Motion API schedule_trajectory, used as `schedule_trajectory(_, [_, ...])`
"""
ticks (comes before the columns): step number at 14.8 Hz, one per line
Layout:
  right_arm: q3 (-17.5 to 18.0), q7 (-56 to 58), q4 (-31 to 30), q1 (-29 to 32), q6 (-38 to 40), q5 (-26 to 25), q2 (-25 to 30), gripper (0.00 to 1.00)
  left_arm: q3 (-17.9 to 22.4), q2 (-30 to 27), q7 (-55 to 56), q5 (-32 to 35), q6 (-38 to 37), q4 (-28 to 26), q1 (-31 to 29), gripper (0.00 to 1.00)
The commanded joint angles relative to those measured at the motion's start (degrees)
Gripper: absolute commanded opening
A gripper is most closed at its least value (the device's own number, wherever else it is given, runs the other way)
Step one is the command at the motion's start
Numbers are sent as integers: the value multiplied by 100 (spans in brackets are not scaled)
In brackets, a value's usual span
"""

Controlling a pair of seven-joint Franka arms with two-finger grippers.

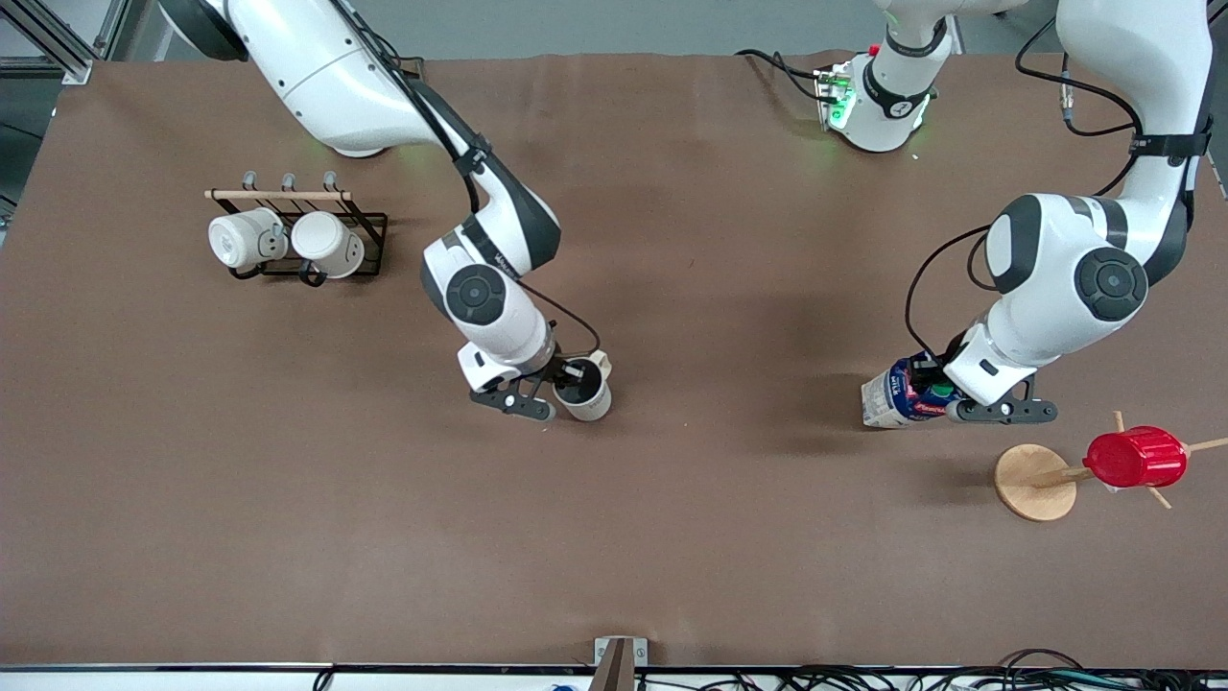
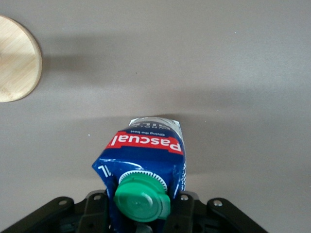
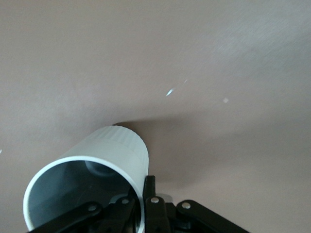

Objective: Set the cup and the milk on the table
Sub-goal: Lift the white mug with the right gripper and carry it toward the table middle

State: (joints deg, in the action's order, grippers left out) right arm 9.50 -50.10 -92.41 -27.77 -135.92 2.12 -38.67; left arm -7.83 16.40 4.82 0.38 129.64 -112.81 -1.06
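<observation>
The cream-white cup (image 1: 587,395) with a dark inside is near the middle of the brown table (image 1: 729,537), low over it or resting on it. My right gripper (image 1: 568,382) is shut on its rim, one finger inside and one outside; the right wrist view shows the gripper (image 3: 138,199) and the cup (image 3: 104,155). The milk (image 1: 892,398) is upright, its base at or just above the table toward the left arm's end. My left gripper (image 1: 945,398) is shut on its blue gabled top. The left wrist view shows the gripper (image 2: 141,206), the milk's red band (image 2: 146,141) and its green cap (image 2: 142,198).
A black rack (image 1: 369,230) with two white mugs (image 1: 288,242) stands toward the right arm's end. A wooden mug tree with a round base (image 1: 1031,485) holds a red ribbed cup (image 1: 1135,457) beside the milk, nearer the front camera. The base also shows in the left wrist view (image 2: 14,58).
</observation>
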Motion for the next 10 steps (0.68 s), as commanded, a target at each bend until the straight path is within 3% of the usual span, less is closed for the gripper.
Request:
schedule_trajectory(1, [-63, -211, 92, -246, 39, -89, -35, 8, -69, -93, 1, 41, 0, 92, 1, 0])
schedule_trajectory(2, [-63, -220, 83, -299, 39, -89, -26, 11, -131, -93, 27, 32, -8, 162, -8, 0])
schedule_trajectory(3, [-71, -228, 66, -343, 48, -80, -35, 24, -140, -110, 54, 32, -78, 207, -8, 0])
schedule_trajectory(4, [-71, -220, 57, -361, 48, -106, -26, 59, -149, -119, 89, 41, -235, 303, 9, 0])
schedule_trajectory(5, [-80, -220, 57, -361, 65, -237, -9, 100, -201, -119, 98, 32, -385, 417, 9, 0])
schedule_trajectory(7, [-80, -211, 57, -256, 136, -387, 79, 100, -289, -119, 194, 32, -632, 611, 9, 0])
schedule_trajectory(10, [-237, -193, 48, 68, 749, -423, 806, 100, -377, -102, 422, 41, -843, 813, 62, 0])
